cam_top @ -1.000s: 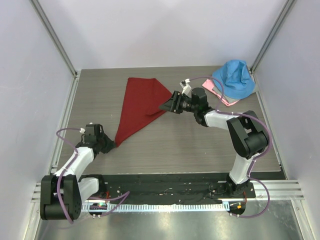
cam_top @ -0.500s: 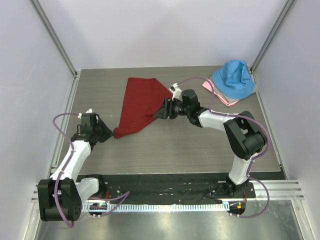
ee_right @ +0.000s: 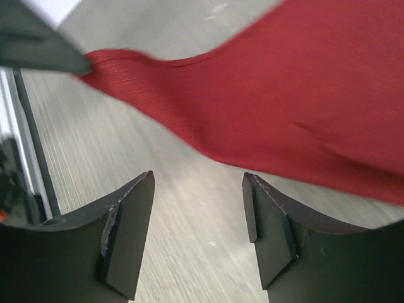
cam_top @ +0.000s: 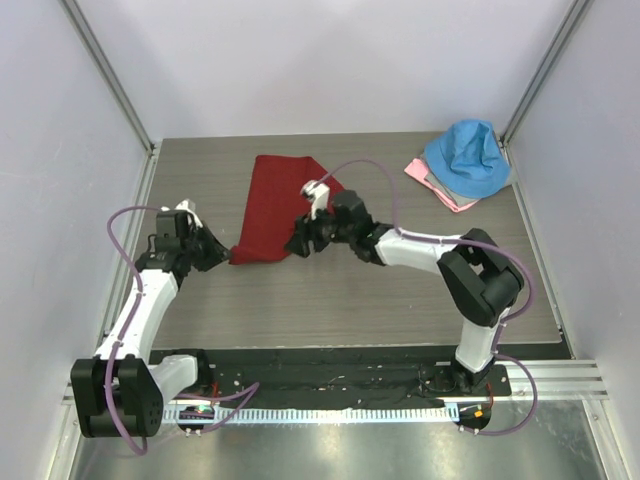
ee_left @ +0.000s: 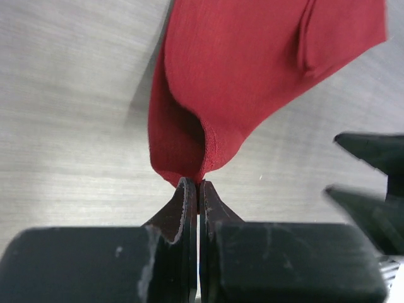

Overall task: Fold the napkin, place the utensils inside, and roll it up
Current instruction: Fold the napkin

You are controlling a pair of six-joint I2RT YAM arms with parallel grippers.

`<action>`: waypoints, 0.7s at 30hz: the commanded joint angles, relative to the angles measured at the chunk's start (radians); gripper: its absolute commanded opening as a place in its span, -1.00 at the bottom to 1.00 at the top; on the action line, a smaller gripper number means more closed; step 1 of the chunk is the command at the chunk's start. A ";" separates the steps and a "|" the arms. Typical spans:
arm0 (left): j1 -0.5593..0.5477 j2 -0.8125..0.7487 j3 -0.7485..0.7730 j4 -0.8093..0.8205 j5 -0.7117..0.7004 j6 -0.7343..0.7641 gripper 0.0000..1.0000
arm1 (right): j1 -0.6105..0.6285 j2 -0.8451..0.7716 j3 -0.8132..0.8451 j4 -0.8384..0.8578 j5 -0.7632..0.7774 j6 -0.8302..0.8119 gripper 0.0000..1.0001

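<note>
napkin (cam_top: pixel 278 205) — dark red | left claw (ee_left: pixel 193 186) clamped on its corner, plain only in wrist view | right claw (ee_right: pixel 197 189) wide, empty

Napkin (ee_left: pixel 252 69): soft, matt dark red cloth. Table (cam_top: pixel 400 300): smooth grey wood-grain surface. Right gripper (ee_right: pixel 199 183) fingers (ee_right: pixel 129 233): matt black plastic.

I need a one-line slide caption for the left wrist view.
Left tool shut on a tip of the dark red napkin, the cloth draped onto the wood-grain table.
</note>
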 commanded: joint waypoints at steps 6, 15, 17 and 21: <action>0.000 -0.113 0.014 -0.218 -0.142 -0.005 0.67 | 0.193 0.004 -0.001 0.109 0.214 -0.357 0.36; 0.172 -0.115 0.136 -0.075 -0.311 -0.034 1.00 | 0.408 0.168 0.038 0.252 0.460 -0.642 0.34; 0.230 -0.102 0.143 -0.052 -0.336 -0.040 1.00 | 0.449 0.196 0.042 0.320 0.486 -0.679 0.34; 0.302 -0.061 0.191 -0.064 -0.351 -0.033 1.00 | 0.506 0.293 0.097 0.344 0.540 -0.760 0.32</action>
